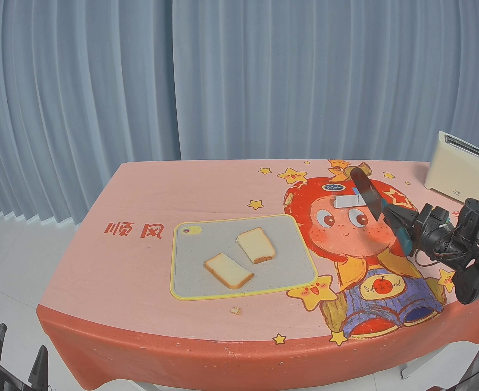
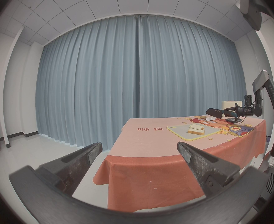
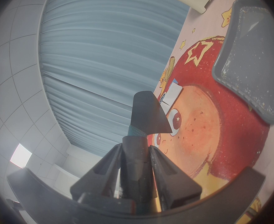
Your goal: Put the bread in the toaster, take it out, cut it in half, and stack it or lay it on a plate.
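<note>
Two halves of bread lie side by side on the grey cutting board (image 1: 293, 256): one half (image 1: 256, 245) farther back, the other (image 1: 228, 270) nearer the front. From the left wrist view the bread (image 2: 196, 128) looks small and far away. My right gripper (image 1: 409, 233) hovers over the cartoon print, right of the board, shut on a knife's teal handle. The dark blade (image 1: 367, 192) points up and back; in the right wrist view the blade (image 3: 147, 112) rises from the shut gripper (image 3: 136, 147). The cream toaster (image 1: 459, 166) stands at the back right corner. My left gripper (image 1: 16, 354) hangs open off the table's front left, its fingers (image 2: 78, 162) wide apart.
A dark grey tray (image 3: 252, 56) speckled with crumbs lies on the cloth close to my right gripper. A small white card (image 1: 348, 201) rests on the cartoon face. A crumb (image 1: 235, 310) sits near the front edge. Curtains hang behind the table.
</note>
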`<state>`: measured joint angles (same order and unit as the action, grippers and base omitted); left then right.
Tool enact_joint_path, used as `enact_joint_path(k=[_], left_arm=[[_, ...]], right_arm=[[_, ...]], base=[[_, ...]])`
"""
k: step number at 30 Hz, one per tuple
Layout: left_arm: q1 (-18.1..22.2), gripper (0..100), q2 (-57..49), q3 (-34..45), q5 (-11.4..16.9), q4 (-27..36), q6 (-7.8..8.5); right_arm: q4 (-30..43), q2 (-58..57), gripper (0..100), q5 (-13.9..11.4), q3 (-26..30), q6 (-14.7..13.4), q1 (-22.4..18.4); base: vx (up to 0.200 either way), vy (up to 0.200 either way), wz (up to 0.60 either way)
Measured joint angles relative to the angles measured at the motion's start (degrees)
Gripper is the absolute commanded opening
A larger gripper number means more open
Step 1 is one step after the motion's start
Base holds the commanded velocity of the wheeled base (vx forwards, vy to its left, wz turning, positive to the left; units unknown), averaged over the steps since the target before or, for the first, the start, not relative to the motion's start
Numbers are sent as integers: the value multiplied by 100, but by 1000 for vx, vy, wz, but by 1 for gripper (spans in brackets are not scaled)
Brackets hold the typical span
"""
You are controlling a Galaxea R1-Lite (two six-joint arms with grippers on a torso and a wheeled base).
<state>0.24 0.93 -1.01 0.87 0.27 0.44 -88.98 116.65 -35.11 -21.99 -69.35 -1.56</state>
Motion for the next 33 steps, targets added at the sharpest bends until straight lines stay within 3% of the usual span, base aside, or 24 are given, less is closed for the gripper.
enact_joint_path(k=[33], left_arm=[[-4,100,0,0,0,0,0]], right_arm=[[-6,254,0,-13,-91,-85,-39]], base=[[0,0,0]])
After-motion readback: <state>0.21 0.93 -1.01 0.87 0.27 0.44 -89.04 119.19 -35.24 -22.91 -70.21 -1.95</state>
